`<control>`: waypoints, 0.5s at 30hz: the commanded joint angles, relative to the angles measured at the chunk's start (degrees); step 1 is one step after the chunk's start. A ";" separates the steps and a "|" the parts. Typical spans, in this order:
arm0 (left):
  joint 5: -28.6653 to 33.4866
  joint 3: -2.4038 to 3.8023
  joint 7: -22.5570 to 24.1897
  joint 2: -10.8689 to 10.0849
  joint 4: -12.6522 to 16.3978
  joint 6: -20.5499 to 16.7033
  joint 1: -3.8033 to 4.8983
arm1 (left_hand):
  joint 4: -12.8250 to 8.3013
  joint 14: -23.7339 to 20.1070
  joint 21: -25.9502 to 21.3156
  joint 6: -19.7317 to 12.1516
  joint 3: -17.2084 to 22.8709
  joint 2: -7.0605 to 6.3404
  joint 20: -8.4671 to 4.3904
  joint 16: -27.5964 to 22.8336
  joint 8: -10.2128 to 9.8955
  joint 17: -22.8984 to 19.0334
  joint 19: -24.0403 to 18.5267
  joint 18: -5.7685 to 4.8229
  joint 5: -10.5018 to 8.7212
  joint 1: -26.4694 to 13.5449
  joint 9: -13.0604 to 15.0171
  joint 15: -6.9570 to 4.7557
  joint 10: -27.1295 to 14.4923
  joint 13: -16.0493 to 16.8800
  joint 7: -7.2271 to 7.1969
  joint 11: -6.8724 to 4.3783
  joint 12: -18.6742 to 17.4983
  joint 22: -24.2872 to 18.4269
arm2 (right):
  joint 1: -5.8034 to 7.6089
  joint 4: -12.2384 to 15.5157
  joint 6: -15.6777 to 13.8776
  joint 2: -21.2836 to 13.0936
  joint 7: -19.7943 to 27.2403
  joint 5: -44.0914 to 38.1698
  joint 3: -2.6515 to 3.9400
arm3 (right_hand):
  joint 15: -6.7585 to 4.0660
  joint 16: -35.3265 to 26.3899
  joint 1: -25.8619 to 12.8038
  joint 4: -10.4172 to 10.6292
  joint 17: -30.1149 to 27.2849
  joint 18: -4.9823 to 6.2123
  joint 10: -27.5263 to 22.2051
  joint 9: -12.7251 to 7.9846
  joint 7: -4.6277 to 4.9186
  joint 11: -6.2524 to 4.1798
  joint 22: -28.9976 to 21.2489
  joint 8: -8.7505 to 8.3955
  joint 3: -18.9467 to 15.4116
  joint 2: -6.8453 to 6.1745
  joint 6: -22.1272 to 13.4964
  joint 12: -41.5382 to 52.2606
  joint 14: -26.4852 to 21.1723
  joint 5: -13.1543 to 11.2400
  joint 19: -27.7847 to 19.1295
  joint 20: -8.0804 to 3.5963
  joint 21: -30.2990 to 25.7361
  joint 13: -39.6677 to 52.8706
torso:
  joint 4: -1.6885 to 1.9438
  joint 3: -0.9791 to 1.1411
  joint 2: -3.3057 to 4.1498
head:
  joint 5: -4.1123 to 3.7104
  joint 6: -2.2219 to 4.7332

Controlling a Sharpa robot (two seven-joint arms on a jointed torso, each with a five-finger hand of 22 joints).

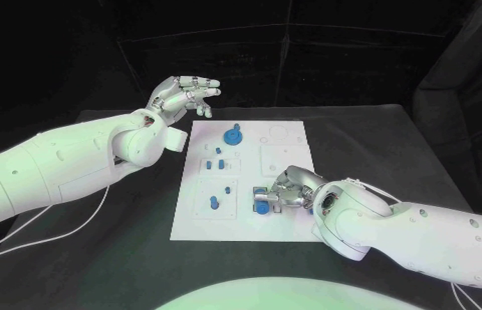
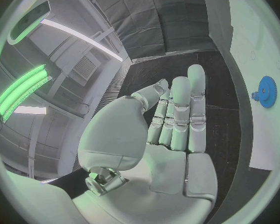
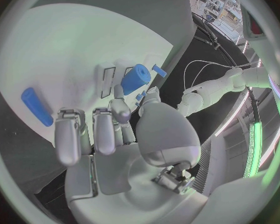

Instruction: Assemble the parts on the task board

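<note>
From the head view, the task board (image 1: 286, 230) is lying mid-table. The left hand (image 1: 184, 97) is hovering off the board's far left corner, fingers loosely curled, holding nothing. The right hand (image 1: 284, 191) is hovering over the board's near half, its fingers hiding most of a blue part (image 1: 263, 209).

At the left wrist, the fingers (image 2: 177, 115) are lying straight and together; a blue gear (image 2: 267, 89) is sitting on the board.

At the right wrist, the fingers are curling beside a blue cylinder (image 3: 135, 79); whether they are pinching it is unclear. A blue peg (image 3: 37, 106) is lying apart on the board.
</note>
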 commanded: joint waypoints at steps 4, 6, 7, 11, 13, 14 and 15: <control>0.13 0.03 -0.06 0.00 -0.02 0.65 0.09 | -0.43 -0.43 -0.34 0.07 0.02 0.50 -0.18 -0.13 -0.13 -0.10 -0.34 0.40 0.34 0.35 -0.03 -0.04 -0.37 -0.03 0.32 -0.19 0.33 -0.11 | 0.09 -0.04 -2.00 -0.13 0.01 -1.62 0.04 | 0.47 -0.67 -3.64 0.15 -0.62 0.24 -3.62 0.32 0.61 0.58 6.94 -0.43 1.07 -2.79 -1.81 -5.76 2.15 -0.46 1.13 0.22 -1.02 -5.43 | -0.06 0.02 -0.02 | 0.10 -0.02; 0.13 0.03 -0.07 -0.02 -0.02 0.64 0.09 | -0.45 -0.43 -0.34 0.06 0.03 0.51 -0.19 -0.13 -0.14 -0.11 -0.34 0.40 0.34 0.38 -0.03 -0.05 -0.38 -0.03 0.32 -0.19 0.33 -0.11 | 0.09 0.09 -1.92 -0.27 0.23 -1.86 0.04 | 0.51 -0.69 -3.46 -0.05 -0.58 0.24 -3.54 0.48 0.62 0.63 6.95 -0.31 2.01 -3.30 -1.90 -5.89 2.17 -0.37 1.14 0.29 -1.03 -5.51 | -0.05 0.02 0.01 | 0.11 -0.02; 0.13 0.03 -0.08 -0.03 -0.03 0.66 0.09 | -0.45 -0.43 -0.34 0.06 0.03 0.51 -0.19 -0.13 -0.14 -0.11 -0.34 0.40 0.34 0.38 -0.03 -0.05 -0.38 -0.03 0.32 -0.19 0.33 -0.11 | 0.09 0.18 -1.82 -0.36 0.39 -2.00 0.04 | 0.54 -0.69 -2.58 -0.09 -0.53 0.23 -3.39 0.63 0.62 0.65 7.02 -0.14 2.89 -3.11 -1.90 -5.86 2.21 -0.12 1.19 0.36 -1.00 -5.45 | -0.06 0.02 0.02 | 0.11 -0.03; 0.13 0.03 -0.09 -0.03 -0.05 0.70 0.09 | -0.50 -0.44 -0.34 0.05 0.06 0.53 -0.19 -0.13 -0.14 -0.12 -0.34 0.40 0.35 0.44 -0.03 -0.06 -0.39 -0.03 0.32 -0.19 0.34 -0.11 | 0.09 0.70 -0.61 -0.89 1.29 -2.30 0.04 | 0.50 -0.74 2.99 -1.65 -0.46 0.19 -2.62 1.26 0.48 0.50 7.19 0.60 4.71 -2.64 -1.77 -5.27 2.30 2.28 1.32 0.37 -0.94 -4.74 | -0.08 0.06 0.01 | 0.21 -0.21; 0.13 0.03 -0.09 -0.04 -0.06 0.72 0.09 | -0.51 -0.44 -0.35 0.05 0.08 0.54 -0.20 -0.13 -0.14 -0.12 -0.34 0.40 0.35 0.46 -0.03 -0.06 -0.39 -0.03 0.32 -0.19 0.34 -0.11 | 0.08 1.00 0.03 -1.17 1.64 -2.36 0.04 | 0.38 -0.74 5.52 -2.70 -0.40 0.17 -2.28 1.59 0.34 0.39 7.31 1.08 5.07 -2.67 -1.54 -4.89 2.34 3.27 1.40 0.30 -0.89 -4.32 | -0.06 0.07 0.03 | 0.22 -0.23; 0.13 0.03 -0.09 -0.06 -0.07 0.71 0.09 | -0.54 -0.45 -0.35 0.05 0.10 0.56 -0.20 -0.13 -0.14 -0.13 -0.33 0.40 0.35 0.50 -0.03 -0.06 -0.40 -0.03 0.33 -0.19 0.34 -0.12 | 0.08 1.16 0.43 -1.32 1.84 -2.42 0.04 | 0.31 -0.71 6.77 -3.27 -0.32 0.14 -2.01 1.80 0.24 0.30 7.42 1.40 5.14 -2.72 -1.39 -4.55 2.37 3.37 1.47 0.24 -0.83 -3.94 | -0.08 0.08 0.04 | 0.22 -0.22; 0.13 0.03 -0.10 -0.08 -0.08 0.70 0.09 | -0.54 -0.45 -0.35 0.05 0.10 0.56 -0.20 -0.13 -0.14 -0.13 -0.33 0.40 0.35 0.50 -0.03 -0.06 -0.40 -0.03 0.33 -0.19 0.34 -0.12 | 0.08 1.30 0.77 -1.45 1.98 -2.54 0.04 | 0.22 -0.67 7.96 -3.85 -0.22 0.11 -1.72 2.02 0.14 0.20 7.55 1.75 5.20 -2.72 -1.23 -4.18 2.40 3.36 1.56 0.17 -0.76 -3.53 | -0.10 0.08 0.03 | 0.22 -0.25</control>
